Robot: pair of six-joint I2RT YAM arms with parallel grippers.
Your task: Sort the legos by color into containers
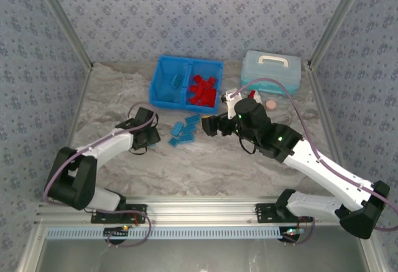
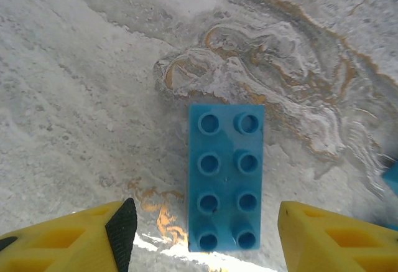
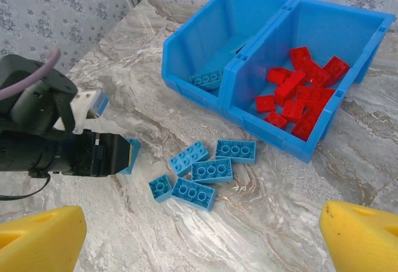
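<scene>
- Plainly, the left gripper (image 2: 205, 225) is held spread low over the table (image 2: 74, 98). Its yellow fingers (image 2: 93, 238) are set on either side of one blue brick (image 2: 226, 185), with a gap on both sides.
- That brick is seen lying flat, studs up. Its near end lies between the fingertips and its length runs away from the wrist.
- The brick is judged light, rigid and smooth-walled. It is best taken across its two long side walls, near the middle. A pinch at the very end could let it pivot or squirt out from the hard pads.
- The right gripper (image 3: 199, 241) is held wide apart above the table, with nothing between the jaws.
- A handful of loose blue bricks (image 3: 212, 171) is scattered between the two grippers, in front of the bin (image 3: 286, 141).
- In the bin, blue pieces are held in the left compartment (image 3: 205, 29). A heap of red bricks (image 3: 298, 91) is held in the right compartment (image 3: 348, 35).
- Every loose brick on the table is blue, so the red sorting is judged done.
- A pale blue case (image 1: 270, 73) is seen beside the bin, well apart from the loose bricks.
</scene>
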